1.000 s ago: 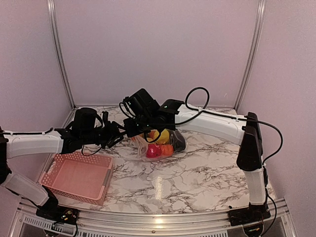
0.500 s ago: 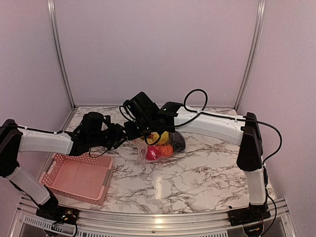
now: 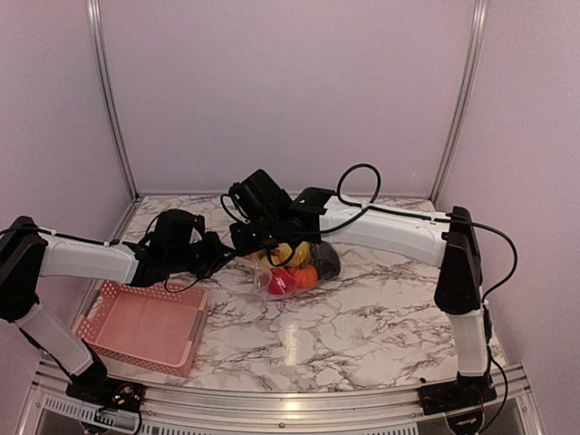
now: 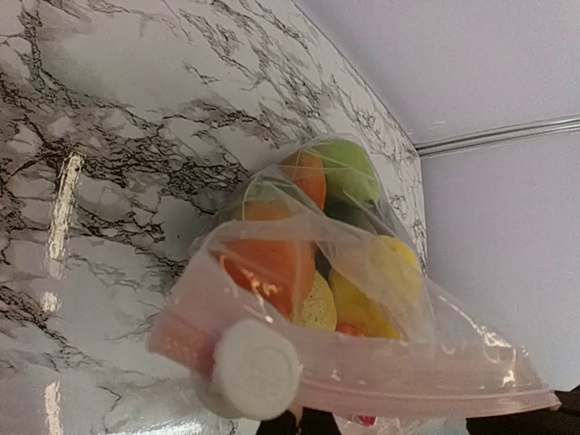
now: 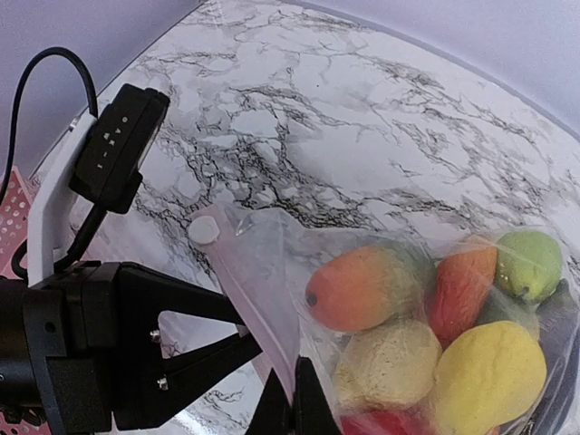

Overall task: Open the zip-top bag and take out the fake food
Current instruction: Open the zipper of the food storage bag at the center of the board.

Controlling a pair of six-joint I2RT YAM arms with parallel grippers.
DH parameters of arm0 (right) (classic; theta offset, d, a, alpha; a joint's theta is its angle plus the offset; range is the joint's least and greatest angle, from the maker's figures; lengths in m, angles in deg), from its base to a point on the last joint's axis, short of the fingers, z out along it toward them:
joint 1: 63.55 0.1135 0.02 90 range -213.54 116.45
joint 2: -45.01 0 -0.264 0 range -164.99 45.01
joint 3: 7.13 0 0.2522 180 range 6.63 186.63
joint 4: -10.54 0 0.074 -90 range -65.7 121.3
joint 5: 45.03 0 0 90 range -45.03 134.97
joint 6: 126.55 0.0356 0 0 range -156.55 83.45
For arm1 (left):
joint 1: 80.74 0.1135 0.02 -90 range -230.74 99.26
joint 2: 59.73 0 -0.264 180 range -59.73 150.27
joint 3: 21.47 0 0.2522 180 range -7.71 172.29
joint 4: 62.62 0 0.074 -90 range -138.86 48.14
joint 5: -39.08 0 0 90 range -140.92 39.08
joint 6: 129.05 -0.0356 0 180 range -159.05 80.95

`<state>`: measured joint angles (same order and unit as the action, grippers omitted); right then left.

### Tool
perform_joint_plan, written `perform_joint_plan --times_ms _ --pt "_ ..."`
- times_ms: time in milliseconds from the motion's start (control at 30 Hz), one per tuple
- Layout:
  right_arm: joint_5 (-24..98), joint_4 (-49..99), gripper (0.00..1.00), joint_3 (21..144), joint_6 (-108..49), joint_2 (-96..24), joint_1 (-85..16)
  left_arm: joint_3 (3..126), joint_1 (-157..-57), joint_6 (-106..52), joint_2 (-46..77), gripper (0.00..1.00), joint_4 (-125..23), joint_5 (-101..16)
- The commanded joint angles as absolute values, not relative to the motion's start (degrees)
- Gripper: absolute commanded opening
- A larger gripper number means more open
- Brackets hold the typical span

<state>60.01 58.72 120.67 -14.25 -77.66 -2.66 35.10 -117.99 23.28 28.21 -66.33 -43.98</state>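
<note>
Marbled table (image 3: 362, 317), lilac walls (image 3: 290, 91), zip-top bag (image 3: 281, 276)

Lost at the picture edges
The bag (image 4: 362, 299) runs off the lower edge beside the left hand (image 4: 283, 422), whose fingers barely show. Beside the right hand (image 5: 290, 399), red food (image 5: 390, 424) is cut off too.
</note>
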Motion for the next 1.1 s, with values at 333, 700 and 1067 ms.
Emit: perform_joint_plan --times_ms 333,700,1067 --pt "67.5 61.9 0.00 120.9 -16.3 -76.5 -2.1 37.5 -115.2 8.1 24.4 0.00 -48.2 -46.5" --pt "68.1 61.3 0.00 118.8 -16.5 -75.0 -2.4 42.4 -111.3 -0.8 23.8 0.00 -36.7 -50.6" --pt "63.3 58.1 0.00 118.9 -15.9 -74.6 -2.1 43.3 -111.1 -2.7 20.0 0.12 -34.5 -47.4"
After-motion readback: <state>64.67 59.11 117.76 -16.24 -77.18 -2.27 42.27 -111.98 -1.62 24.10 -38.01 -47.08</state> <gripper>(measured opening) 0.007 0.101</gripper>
